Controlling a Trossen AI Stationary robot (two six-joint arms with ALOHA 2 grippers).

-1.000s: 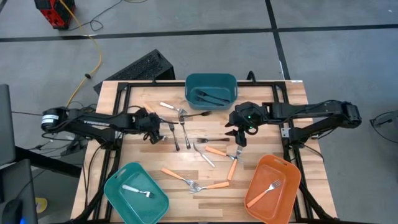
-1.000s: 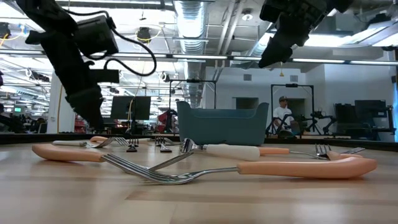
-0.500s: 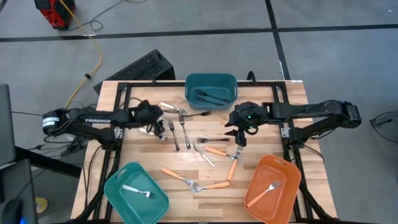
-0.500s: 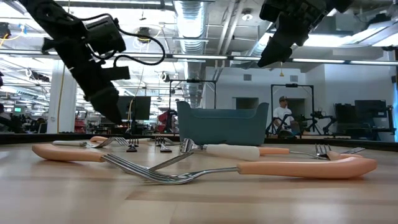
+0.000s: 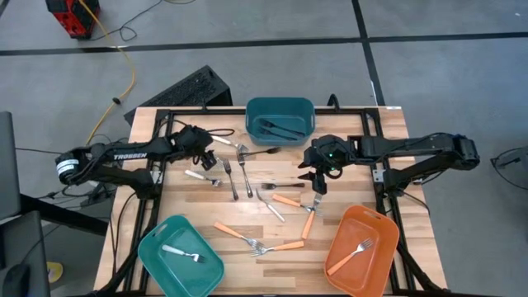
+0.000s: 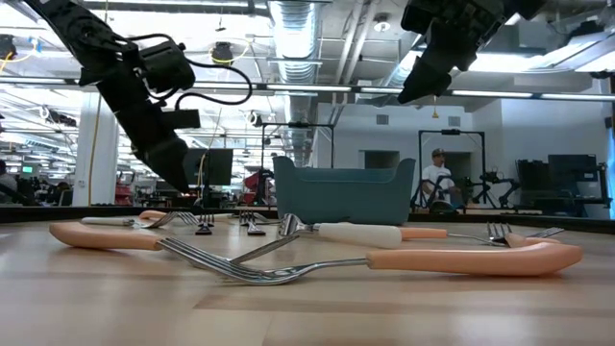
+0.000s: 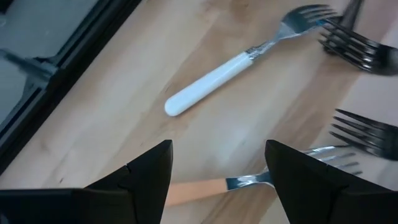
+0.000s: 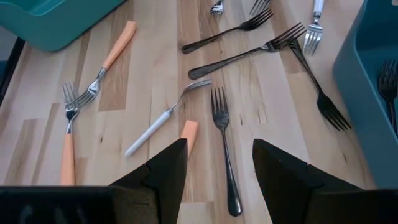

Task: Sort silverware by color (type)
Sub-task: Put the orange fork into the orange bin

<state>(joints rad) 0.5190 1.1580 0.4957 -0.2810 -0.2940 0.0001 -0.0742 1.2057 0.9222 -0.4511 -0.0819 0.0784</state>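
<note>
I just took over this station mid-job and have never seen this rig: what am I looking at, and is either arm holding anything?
Two dark robot arms work at a wooden table. One camera looks straight down, one sits at table height, and one rides on each wrist. The left gripper hovers over an orange-handled fork, fingers open and empty. The right gripper hangs open and empty above the scattered forks. Orange-handled forks and dark forks lie loose. Three bins already hold forks: dark teal, light teal, orange.
</note>
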